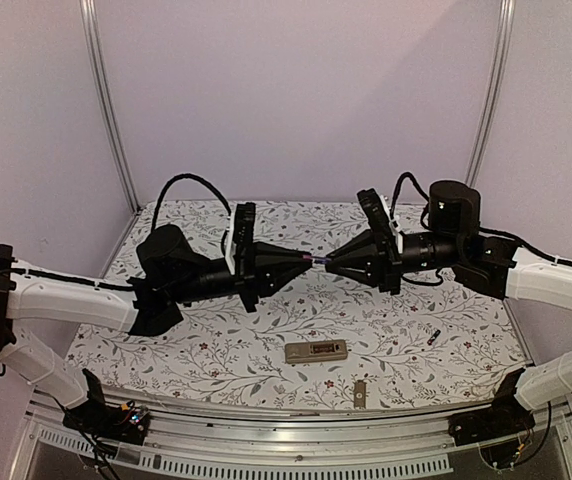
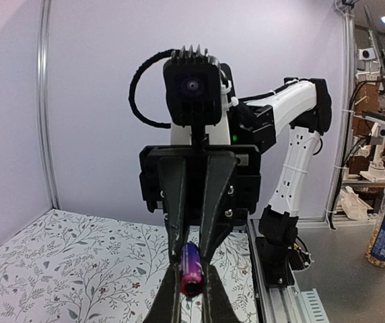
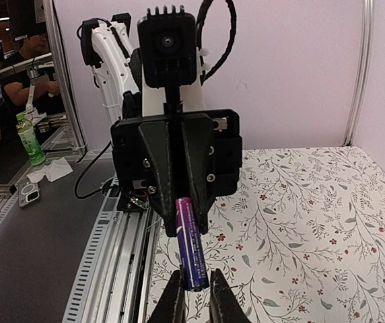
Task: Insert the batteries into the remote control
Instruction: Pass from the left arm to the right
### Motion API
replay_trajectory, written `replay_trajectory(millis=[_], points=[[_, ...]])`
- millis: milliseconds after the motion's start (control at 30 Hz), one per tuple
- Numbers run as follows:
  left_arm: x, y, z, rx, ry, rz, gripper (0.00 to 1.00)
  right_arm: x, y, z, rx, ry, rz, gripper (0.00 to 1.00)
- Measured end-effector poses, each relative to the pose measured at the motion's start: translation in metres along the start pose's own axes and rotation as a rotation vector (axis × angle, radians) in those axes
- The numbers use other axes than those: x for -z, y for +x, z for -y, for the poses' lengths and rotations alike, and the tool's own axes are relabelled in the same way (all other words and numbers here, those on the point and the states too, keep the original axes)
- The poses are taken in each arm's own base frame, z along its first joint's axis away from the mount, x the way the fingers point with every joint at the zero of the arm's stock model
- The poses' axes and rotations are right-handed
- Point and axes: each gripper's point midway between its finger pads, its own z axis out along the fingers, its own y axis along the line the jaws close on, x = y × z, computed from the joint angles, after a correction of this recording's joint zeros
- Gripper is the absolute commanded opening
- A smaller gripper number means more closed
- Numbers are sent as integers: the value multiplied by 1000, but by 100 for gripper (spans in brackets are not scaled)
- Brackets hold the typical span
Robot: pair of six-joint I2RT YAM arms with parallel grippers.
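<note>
We see both arms raised over the bench (image 1: pixel 216 350), meeting nose to nose above its middle. Between them hangs one purple battery (image 1: pixel 316 261), held level in the air, well above the bench.

The left jaws are closed on it. In the left wrist view the battery's reddish end sits pinched between the two dark fingers (image 2: pixel 167 303) at the bottom of the picture. The right jaws stand narrow on either side of the battery's other end. In the right wrist view that end lies just inside them, but we cannot tell whether they press on it or only flank it.

The remote control (image 1: pixel 316 351) lies flat on the bench below the meeting point, nearer the arm bases, with its grey-beige back up and the dark recess showing. The second battery (image 1: pixel 434 337) lies on the bench to the right of the remote control, apart from it. A small flat grey cover piece (image 1: pixel 360 394) rests near the front edge of the bench, just beyond the remote control's right end.
</note>
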Motion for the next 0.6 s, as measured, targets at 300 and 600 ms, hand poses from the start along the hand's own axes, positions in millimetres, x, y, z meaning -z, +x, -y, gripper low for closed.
replay_trajectory(millis=[300,600], points=[[0,3,-1,3,-3,-9,81,0,3,-1,1,-2,-11,0],[-3,51,-30,-147,-119,-325,100,15,29,22,-34,142,-173,0]])
